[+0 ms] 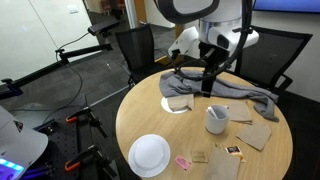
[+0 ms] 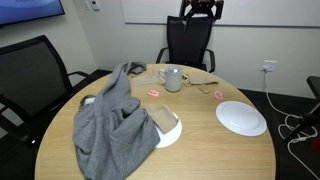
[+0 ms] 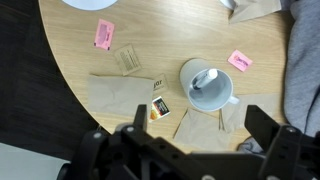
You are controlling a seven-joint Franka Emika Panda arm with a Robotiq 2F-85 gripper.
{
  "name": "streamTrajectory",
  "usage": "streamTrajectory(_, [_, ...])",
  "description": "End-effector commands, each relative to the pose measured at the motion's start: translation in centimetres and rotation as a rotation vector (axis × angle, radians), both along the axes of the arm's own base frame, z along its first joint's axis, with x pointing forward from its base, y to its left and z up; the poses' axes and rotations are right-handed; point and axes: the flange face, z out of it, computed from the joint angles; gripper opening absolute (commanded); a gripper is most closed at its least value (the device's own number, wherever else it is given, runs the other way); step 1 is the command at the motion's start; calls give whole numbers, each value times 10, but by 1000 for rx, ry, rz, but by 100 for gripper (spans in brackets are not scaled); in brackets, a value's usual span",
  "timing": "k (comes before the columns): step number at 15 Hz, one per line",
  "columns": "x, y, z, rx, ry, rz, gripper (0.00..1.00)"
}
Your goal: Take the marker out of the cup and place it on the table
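Note:
The white-grey cup (image 3: 208, 85) stands upright on the tan round table (image 3: 70, 60), its handle toward the right of the wrist view. The marker (image 3: 206, 78) lies tilted inside it, a white stick with a dark part toward its lower end. The cup also shows in both exterior views (image 1: 216, 119) (image 2: 173, 78). My gripper (image 3: 200, 130) is open and empty, well above the table with the cup just ahead of its fingers. It shows above the table's far side in an exterior view (image 1: 208, 82) and at the top edge of the exterior view (image 2: 200, 8).
A flat white plate (image 1: 150, 154) (image 2: 241, 117) lies near the table's edge. A grey cloth (image 1: 230, 92) (image 2: 115, 125) is heaped beside a second plate (image 1: 178, 104). Brown napkins (image 3: 118, 95), pink packets (image 3: 104, 33) and a small sachet (image 3: 159, 107) surround the cup. Black chairs (image 1: 135, 50) ring the table.

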Motion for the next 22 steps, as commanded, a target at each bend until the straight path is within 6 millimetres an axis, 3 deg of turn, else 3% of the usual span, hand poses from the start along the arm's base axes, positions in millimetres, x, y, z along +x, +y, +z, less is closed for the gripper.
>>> streamTrajectory(1, [19,-11,-13,12,27,29,100])
streamTrajectory(7, [42,-13,-46,13,20,60,100])
streamTrajectory(12, [62,-9,-63,17,12,49,67])
streamTrajectory(14, [71,-6,-70,17,3,53,62])
streamTrajectory(15, [75,-5,-74,19,2,55,66])
streamTrajectory(22, [91,1,-104,42,23,64,63])
